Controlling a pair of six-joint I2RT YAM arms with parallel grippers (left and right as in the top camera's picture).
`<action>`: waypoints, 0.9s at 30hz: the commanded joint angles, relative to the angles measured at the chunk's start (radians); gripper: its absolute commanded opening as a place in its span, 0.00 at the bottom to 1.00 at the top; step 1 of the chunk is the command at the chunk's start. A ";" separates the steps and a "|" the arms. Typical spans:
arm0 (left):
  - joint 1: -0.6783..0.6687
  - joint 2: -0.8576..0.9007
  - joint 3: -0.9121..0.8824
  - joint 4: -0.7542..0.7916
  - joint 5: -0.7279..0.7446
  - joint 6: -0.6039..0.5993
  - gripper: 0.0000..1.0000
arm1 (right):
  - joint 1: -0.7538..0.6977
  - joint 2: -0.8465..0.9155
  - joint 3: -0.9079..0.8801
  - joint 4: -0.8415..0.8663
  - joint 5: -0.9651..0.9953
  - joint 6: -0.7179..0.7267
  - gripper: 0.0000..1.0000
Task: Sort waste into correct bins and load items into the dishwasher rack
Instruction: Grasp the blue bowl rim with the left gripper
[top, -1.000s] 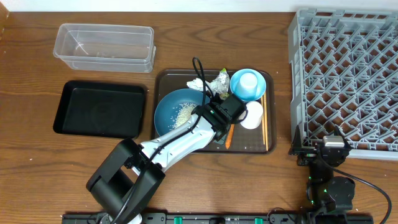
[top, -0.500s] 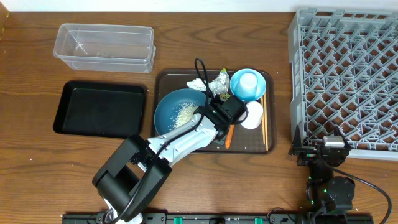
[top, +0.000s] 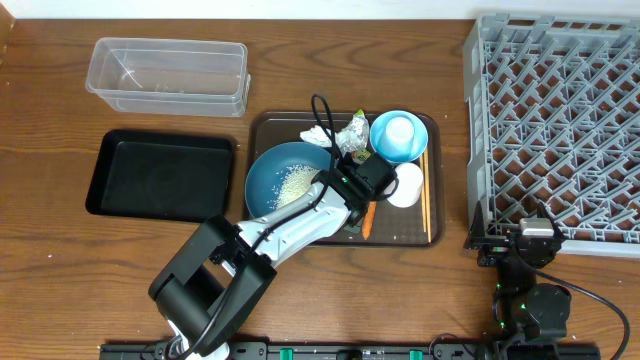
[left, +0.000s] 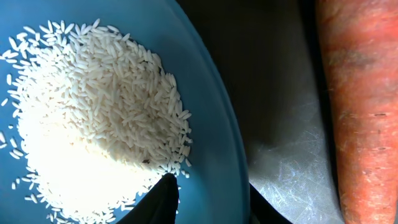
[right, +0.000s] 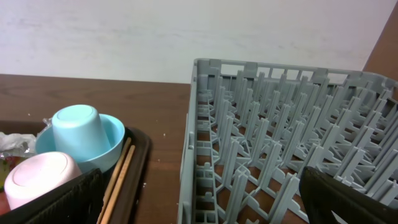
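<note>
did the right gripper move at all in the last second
No. The right gripper sits at the same spot as before, just below the near left corner of the grey rack, with its jaws wide open.

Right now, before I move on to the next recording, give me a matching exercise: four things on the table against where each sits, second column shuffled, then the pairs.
Things:
1. rice
2. carrot
3. chopsticks
4. clear tub

Places:
A. far left, beyond the black tray
B. piled on the blue plate
C. along the right edge of the brown tray
D. on the brown tray, just right of the plate's rim

Pairs: 1-B, 2-D, 3-C, 4-A
</note>
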 joint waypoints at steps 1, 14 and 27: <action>0.002 0.005 0.020 0.000 -0.020 -0.061 0.27 | -0.005 -0.005 -0.002 -0.003 0.003 0.010 0.99; 0.002 0.003 0.020 -0.001 -0.020 -0.086 0.06 | -0.005 -0.005 -0.002 -0.003 0.003 0.010 0.99; 0.003 -0.141 0.020 -0.024 -0.021 -0.084 0.06 | -0.005 -0.005 -0.002 -0.003 0.003 0.010 0.99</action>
